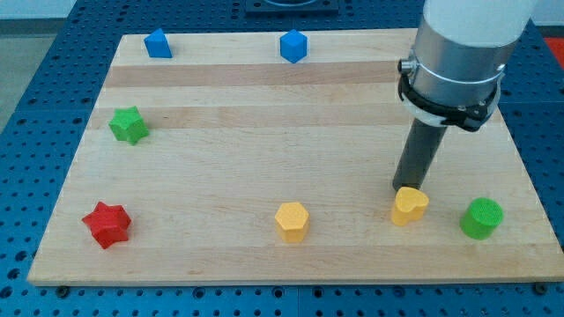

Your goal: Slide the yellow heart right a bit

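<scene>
Along the near edge of the wooden board (264,158) sit four blocks: a red star (107,224) at the view's left, a yellow hexagon (292,221) in the middle, the yellow heart (409,206) further right, and a green cylinder (481,217) near the right corner. The heart appears a small, rigid piece, likely light plastic, with smooth faces; it should slide readily on the bare wood and may spin if pushed off-centre. There is nothing to grasp with: the arm carries no claw, only a dark rod, so contact must be a push against the heart's left side, square to its middle. The heart is pale yellow, lobed on top and chunky. My tip (405,187) stands at the heart's far edge, touching or just behind it, slightly left of its centre. The green cylinder lies just beside the heart to the right, so the room for travel is limited. Further back, a green star (129,125) sits at left; two blue blocks (158,43) (293,46) occupy the far edge.
</scene>
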Controlling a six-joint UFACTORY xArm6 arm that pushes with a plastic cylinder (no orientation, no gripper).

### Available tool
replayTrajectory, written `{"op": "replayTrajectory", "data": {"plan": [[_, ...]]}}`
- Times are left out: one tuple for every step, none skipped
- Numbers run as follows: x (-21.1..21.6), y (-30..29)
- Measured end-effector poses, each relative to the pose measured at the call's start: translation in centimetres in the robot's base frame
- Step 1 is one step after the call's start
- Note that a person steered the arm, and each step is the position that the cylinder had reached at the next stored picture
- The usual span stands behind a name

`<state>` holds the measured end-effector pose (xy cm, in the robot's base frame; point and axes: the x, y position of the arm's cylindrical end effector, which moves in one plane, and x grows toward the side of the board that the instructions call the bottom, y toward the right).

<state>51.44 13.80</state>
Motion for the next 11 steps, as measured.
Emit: {"op": "replayTrajectory", "data": {"plan": [[1.4,0.0],[1.9,0.0],[1.9,-1.2],[1.9,-3.4],[2.4,-4.8],[3.6,-5.6],[5.0,-5.7],[6.3,-5.7],[6.7,-5.7],[6.7,-5.0],[6.6,-3.7]]}}
